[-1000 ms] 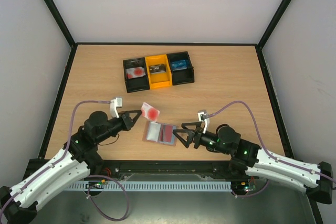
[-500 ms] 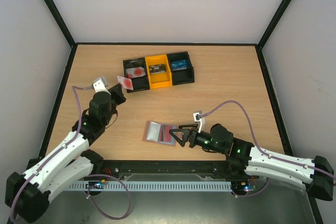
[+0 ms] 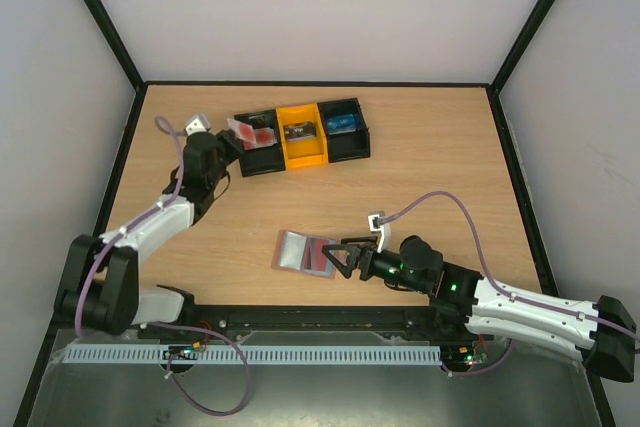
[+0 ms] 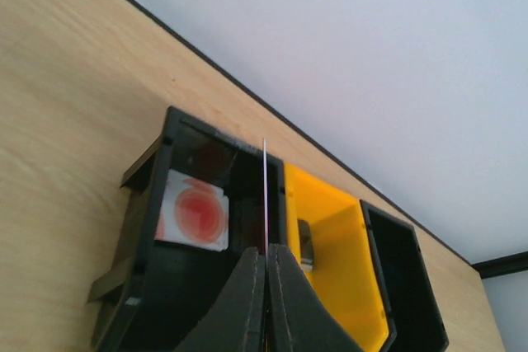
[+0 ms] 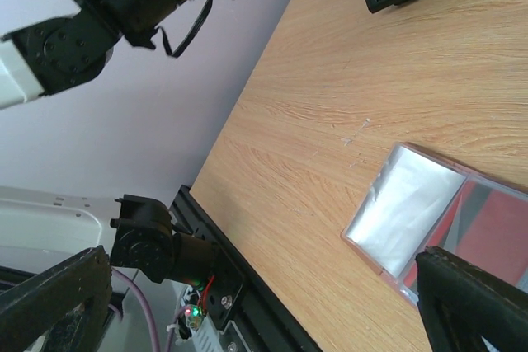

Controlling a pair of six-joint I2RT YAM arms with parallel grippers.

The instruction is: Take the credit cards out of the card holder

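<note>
Hovering at the left black compartment of the tray (image 4: 136, 195), the left claw (image 4: 266, 257) is pinched tight on a pale card (image 4: 265, 195), held upright and seen edge-on from the wrist. Below it, inside that same compartment, lies a spotted card (image 4: 194, 216), pale with a red circle. Over on the near side of the table (image 3: 440, 177), the wallet (image 3: 293, 250) lies spread open and flat, a red card (image 3: 318, 252) showing on its right-hand panel. The right claw (image 3: 338, 258) hovers well above the wallet's right edge, fingers spread as wide as they go and gripping nothing; no fingertip touches the wallet.
</note>
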